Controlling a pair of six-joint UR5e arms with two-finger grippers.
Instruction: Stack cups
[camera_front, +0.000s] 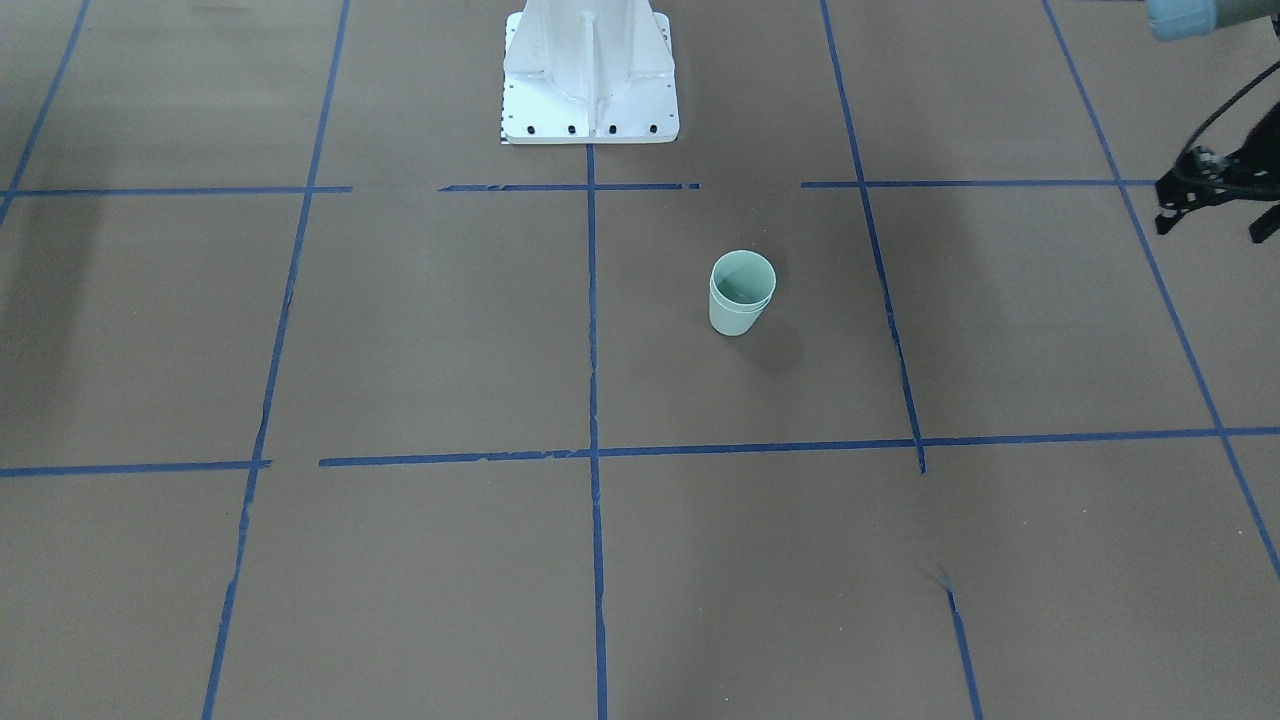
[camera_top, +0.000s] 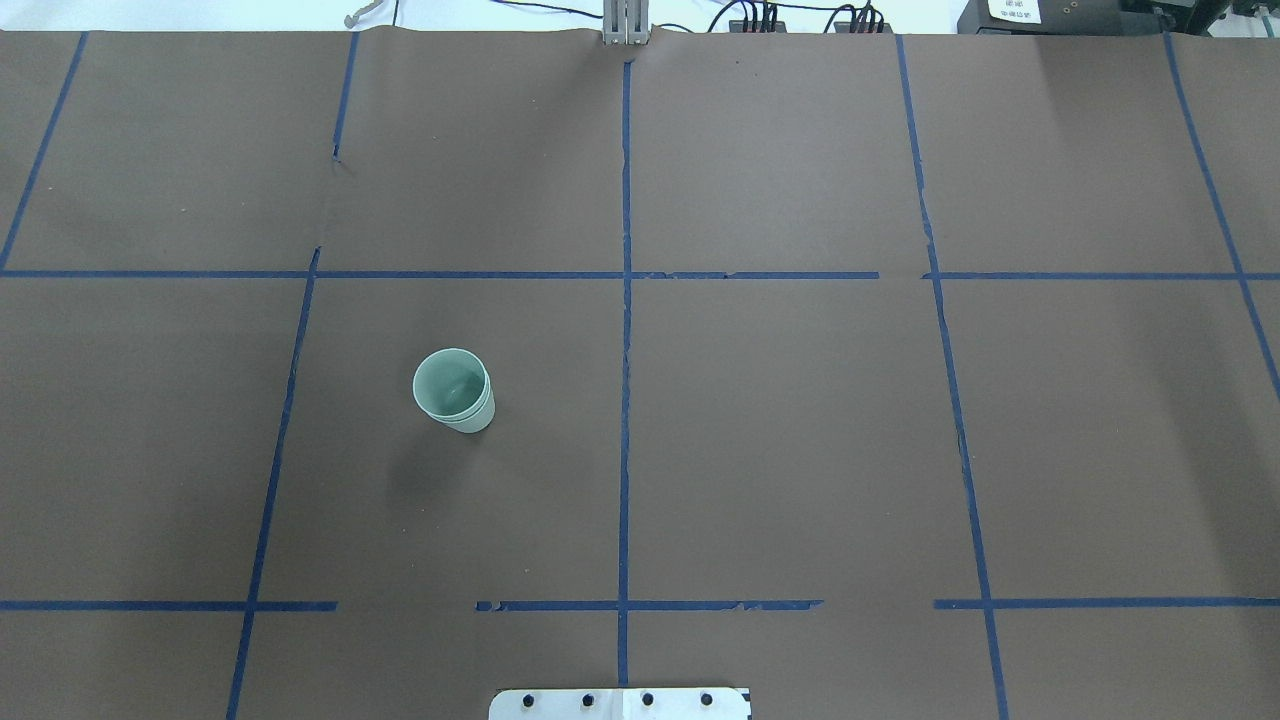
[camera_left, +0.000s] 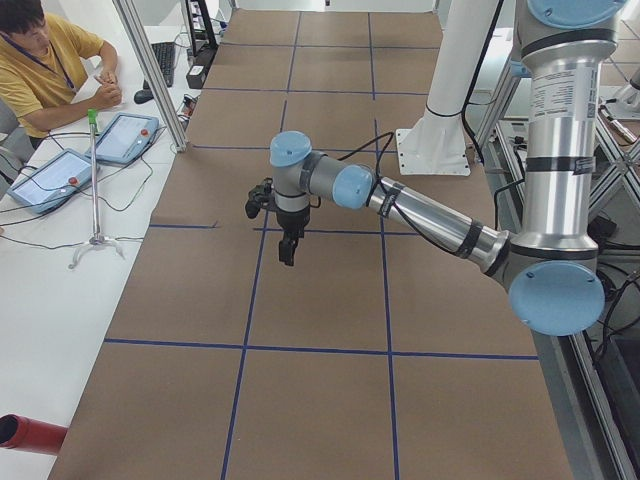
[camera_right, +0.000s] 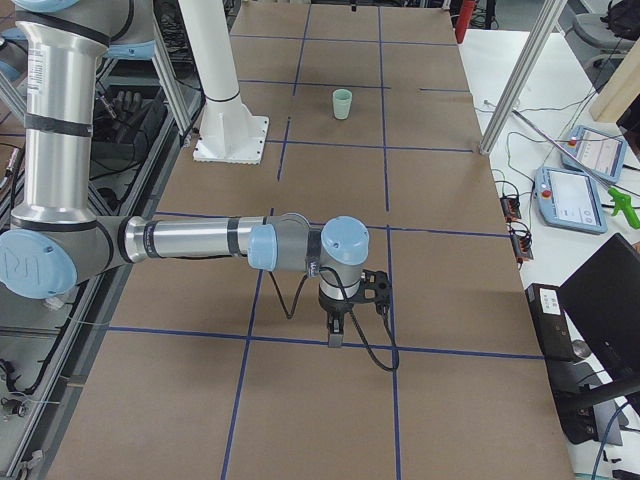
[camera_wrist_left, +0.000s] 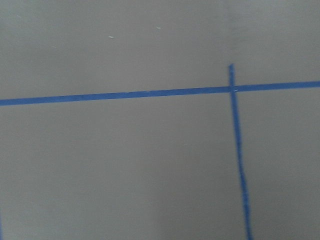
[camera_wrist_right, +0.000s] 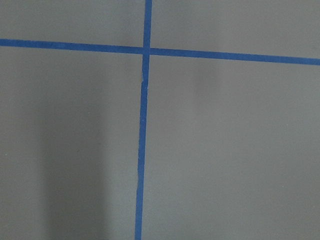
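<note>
The two pale mint-green cups (camera_front: 742, 293) stand upright on the brown table with one nested inside the other, both rims showing. The stack also shows in the overhead view (camera_top: 455, 390) and far off in the exterior right view (camera_right: 342, 103). My left gripper (camera_left: 288, 250) points down over the table, well away from the cups; a black part of its wrist shows at the front view's right edge (camera_front: 1215, 190). My right gripper (camera_right: 335, 335) points down over a tape line at the other end of the table. The left one is open; I cannot tell whether the right one is open or shut. Both wrist views show only paper and tape.
The white robot base (camera_front: 590, 75) stands at the table's robot side. Blue tape lines (camera_top: 625, 300) divide the brown paper into squares. An operator (camera_left: 45, 60) sits at a side table with tablets (camera_left: 125, 135) and a small stand (camera_left: 95, 180).
</note>
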